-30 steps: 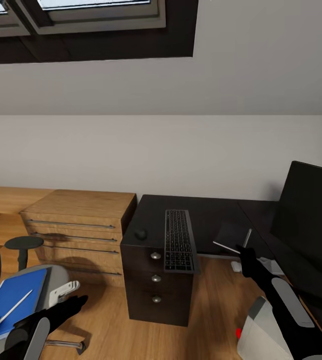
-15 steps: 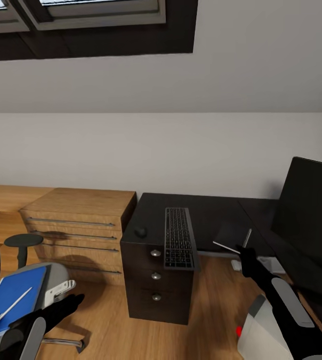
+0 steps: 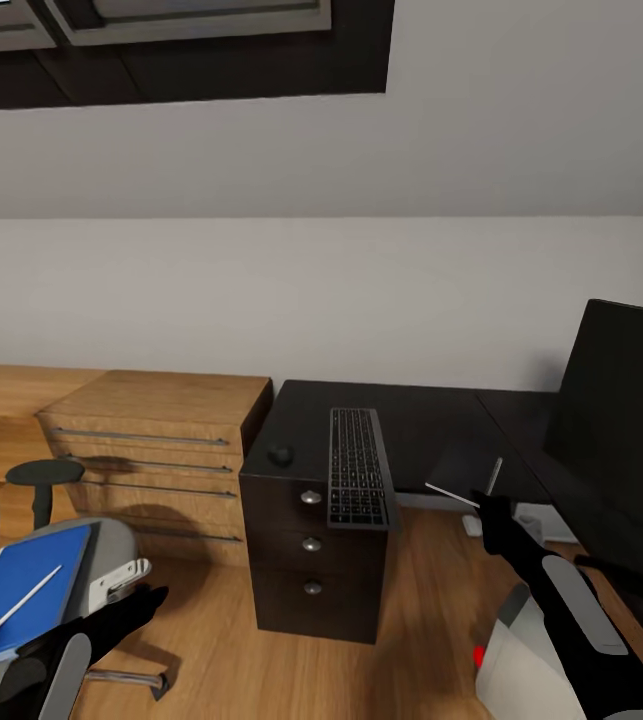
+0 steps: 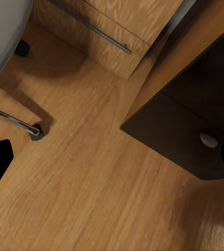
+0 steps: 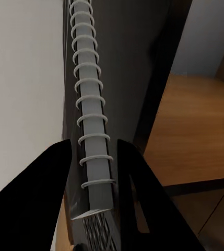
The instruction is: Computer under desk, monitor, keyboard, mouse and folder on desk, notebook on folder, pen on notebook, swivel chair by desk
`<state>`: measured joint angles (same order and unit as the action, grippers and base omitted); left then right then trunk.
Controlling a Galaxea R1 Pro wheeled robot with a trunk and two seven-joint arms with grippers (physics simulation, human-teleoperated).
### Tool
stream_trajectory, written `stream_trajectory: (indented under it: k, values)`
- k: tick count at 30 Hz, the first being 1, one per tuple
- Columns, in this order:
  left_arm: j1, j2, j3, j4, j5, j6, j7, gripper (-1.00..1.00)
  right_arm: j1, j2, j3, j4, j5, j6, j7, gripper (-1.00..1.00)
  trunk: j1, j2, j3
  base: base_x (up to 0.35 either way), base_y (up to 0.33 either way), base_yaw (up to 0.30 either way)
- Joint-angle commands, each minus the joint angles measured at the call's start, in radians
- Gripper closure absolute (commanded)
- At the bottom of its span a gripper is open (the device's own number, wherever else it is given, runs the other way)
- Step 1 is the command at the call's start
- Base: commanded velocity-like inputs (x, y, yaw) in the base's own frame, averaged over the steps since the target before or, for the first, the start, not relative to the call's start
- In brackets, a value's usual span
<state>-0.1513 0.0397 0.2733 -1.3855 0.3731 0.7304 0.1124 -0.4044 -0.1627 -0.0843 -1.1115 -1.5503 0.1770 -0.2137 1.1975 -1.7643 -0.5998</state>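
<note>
My right gripper (image 5: 93, 172) pinches the notebook (image 3: 464, 470) by its spiral edge, held just above the desk (image 3: 421, 415) between keyboard (image 3: 358, 465) and monitor (image 3: 626, 400). It should wait: the folder (image 3: 21, 590), pen (image 3: 16, 608) on it, lies on the chair (image 3: 101, 560). My left gripper (image 3: 136, 605) hangs open beside it. Bare top lies behind the mouse (image 3: 280, 455).

The glossy black desk (image 3: 431, 425) fills centre-right, its three-drawer unit at its left end. The silver-framed keyboard (image 3: 358, 466) lies lengthwise on it, overhanging the front edge, the black mouse (image 3: 280, 455) just left. The spiral-bound notebook (image 3: 464, 470) hovers tilted. The black monitor (image 3: 626, 400) stands far right. Lower left, the blue folder (image 3: 23, 585) carries the white pen (image 3: 16, 607) on the grey swivel chair (image 3: 111, 560). The computer (image 3: 521, 660) sits lower right.
</note>
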Motion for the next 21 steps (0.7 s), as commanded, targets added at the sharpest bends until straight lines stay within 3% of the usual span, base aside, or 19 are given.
stream_trajectory:
  k: [1,5,13,21]
  values:
    - [-0.001,0.000,0.000,-0.001,0.011,0.004,0.009,-1.00,-0.001,0.000,-0.002,-0.001,-0.007,0.004,-0.006,1.00,0.004,-0.008,-0.004,0.000,0.000,0.000]
    - [-0.001,0.000,0.000,-0.001,0.011,0.004,0.009,-1.00,-0.001,0.000,-0.002,-0.002,-0.007,0.004,-0.006,1.00,0.019,-0.036,-0.017,0.000,0.000,0.000]
    - [-0.001,0.000,0.000,-0.001,0.011,0.005,0.009,-1.00,-0.001,0.000,-0.002,-0.002,-0.007,0.004,-0.006,1.00,0.019,-0.036,-0.017,0.000,0.000,0.000]
    - [-0.001,0.000,0.000,-0.001,0.010,0.005,0.009,-1.00,-0.001,0.000,-0.001,-0.002,-0.007,0.004,-0.006,1.00,0.050,-0.092,-0.042,0.000,0.000,0.000]
